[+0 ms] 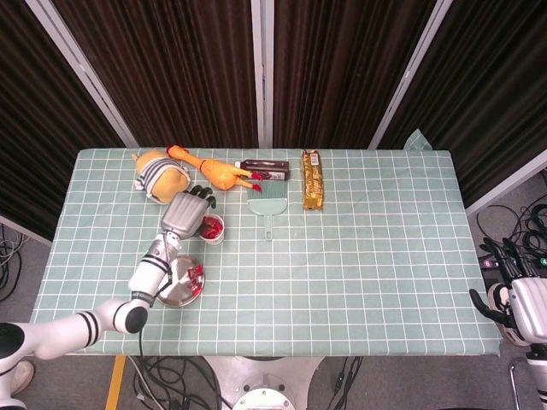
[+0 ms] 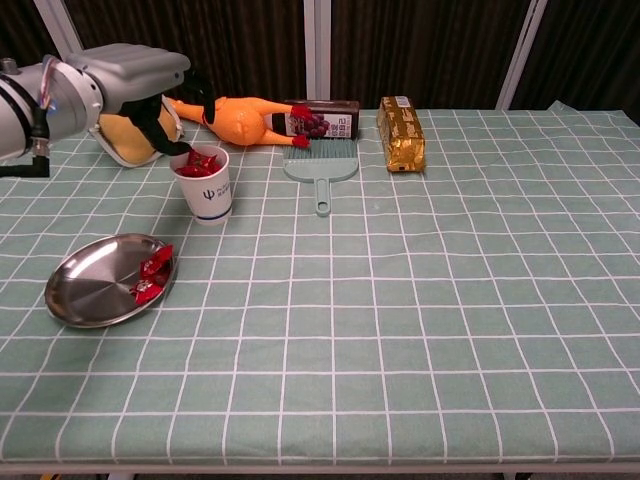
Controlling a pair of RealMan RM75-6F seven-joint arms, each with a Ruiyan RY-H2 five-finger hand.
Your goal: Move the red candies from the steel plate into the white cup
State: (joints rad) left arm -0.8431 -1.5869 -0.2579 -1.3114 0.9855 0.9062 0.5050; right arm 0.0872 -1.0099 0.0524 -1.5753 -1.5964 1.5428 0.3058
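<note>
Right hand [image 1: 521, 307] — head view only (fingers spread, empty).

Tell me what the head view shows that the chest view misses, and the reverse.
Only the head view shows the right hand, idle off the table's right edge, and the floor cables. Only the chest view shows the left hand from the side, fingers at the white cup rim, and the cup's printed logo. Both show the steel plate with red candies, the rubber chicken and the dustpan.
</note>
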